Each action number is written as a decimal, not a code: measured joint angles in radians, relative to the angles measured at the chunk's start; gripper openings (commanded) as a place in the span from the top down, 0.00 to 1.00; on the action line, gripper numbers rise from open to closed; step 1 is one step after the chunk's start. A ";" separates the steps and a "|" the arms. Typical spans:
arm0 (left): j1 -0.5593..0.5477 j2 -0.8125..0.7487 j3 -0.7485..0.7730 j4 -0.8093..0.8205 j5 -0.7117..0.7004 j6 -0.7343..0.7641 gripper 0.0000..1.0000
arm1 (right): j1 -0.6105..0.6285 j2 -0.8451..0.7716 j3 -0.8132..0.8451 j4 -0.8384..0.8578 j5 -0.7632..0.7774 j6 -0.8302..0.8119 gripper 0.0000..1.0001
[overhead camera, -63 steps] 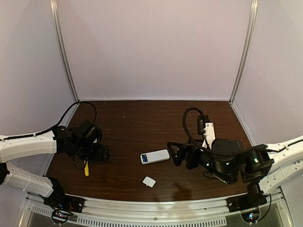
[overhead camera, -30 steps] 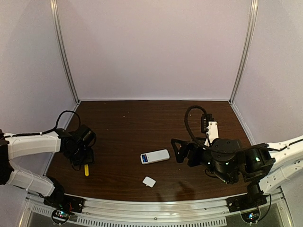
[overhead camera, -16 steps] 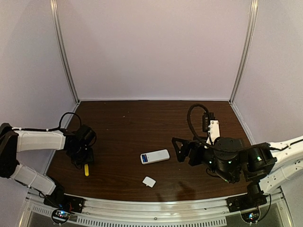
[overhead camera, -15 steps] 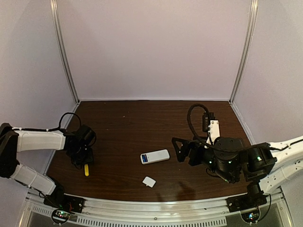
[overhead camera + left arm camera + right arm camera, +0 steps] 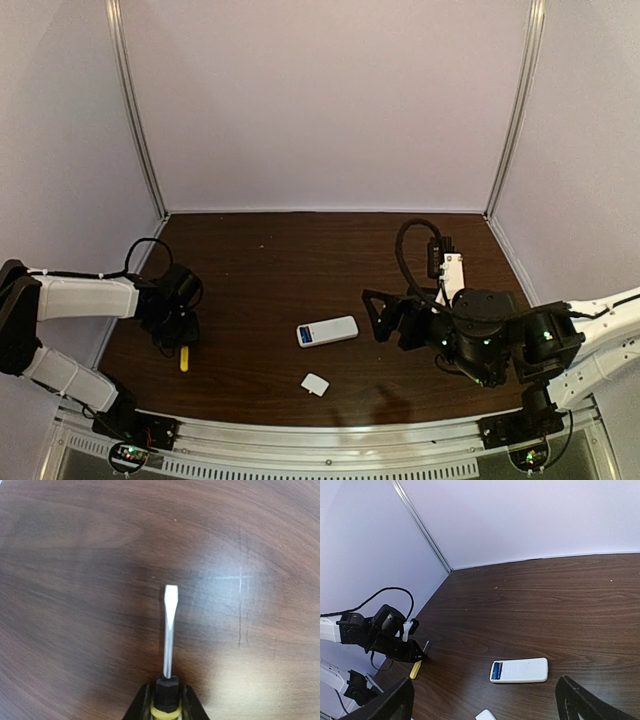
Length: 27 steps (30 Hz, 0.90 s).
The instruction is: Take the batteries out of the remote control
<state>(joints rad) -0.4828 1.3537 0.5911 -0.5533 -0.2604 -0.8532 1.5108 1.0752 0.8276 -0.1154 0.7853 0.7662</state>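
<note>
Lowered and narrowed since a second ago, our left gripper (image 5: 166, 704) now pinches the screwdriver (image 5: 170, 630). Well apart to its right lies the remote (image 5: 328, 331), long axis crosswise, batteries (image 5: 496, 671) at the left end; our right gripper (image 5: 373, 317), spread wide, hovers nearer.

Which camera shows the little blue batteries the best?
The right wrist view: the batteries show as a clear blue patch at one end of the remote control. The top external view shows them only as a tiny blue speck. The left wrist view shows none, only the screwdriver.
</note>
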 measured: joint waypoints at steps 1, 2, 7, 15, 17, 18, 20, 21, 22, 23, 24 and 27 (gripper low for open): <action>0.000 0.000 0.000 0.002 0.000 -0.001 0.88 | 0.000 0.000 0.000 0.000 0.000 0.000 0.00; 0.002 -0.001 0.000 0.002 0.003 0.001 0.89 | 0.000 0.000 0.000 0.000 0.000 0.000 0.00; 0.005 -0.011 -0.001 0.004 0.022 0.004 1.00 | 0.000 0.000 0.000 0.002 0.000 -0.002 0.00; 0.005 -0.080 -0.002 0.010 0.067 0.018 1.00 | 0.000 0.003 -0.001 0.034 0.000 -0.024 0.00; 0.005 -0.105 -0.002 0.014 0.085 0.022 1.00 | 0.000 0.007 -0.005 0.053 0.000 -0.043 0.00; 0.005 -0.123 -0.002 0.020 0.098 0.025 1.00 | 0.000 0.009 -0.009 0.067 -0.002 -0.059 0.00; 0.005 -0.154 -0.002 0.035 0.117 0.031 1.00 | 0.000 0.009 -0.026 0.101 -0.006 -0.095 0.00; 0.005 -0.167 -0.002 0.041 0.127 0.034 1.00 | 0.000 0.009 -0.038 0.121 -0.009 -0.117 0.00; 0.005 -0.185 -0.002 0.052 0.141 0.040 1.00 | 0.000 0.009 -0.048 0.137 -0.010 -0.135 0.00; 0.004 -0.200 -0.002 0.063 0.153 0.045 1.00 | 0.000 0.009 -0.060 0.151 -0.011 -0.153 0.00; 0.003 -0.212 -0.002 0.073 0.163 0.049 1.00 | 0.000 0.009 -0.069 0.165 -0.012 -0.172 0.00; -0.004 -0.239 -0.001 0.114 0.199 0.068 1.00 | 0.000 0.008 -0.098 0.217 -0.019 -0.242 0.00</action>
<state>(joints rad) -0.4870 1.1149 0.5900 -0.4389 -0.0616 -0.7856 1.5108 1.0836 0.7296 0.1020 0.7662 0.5243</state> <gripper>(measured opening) 0.180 0.996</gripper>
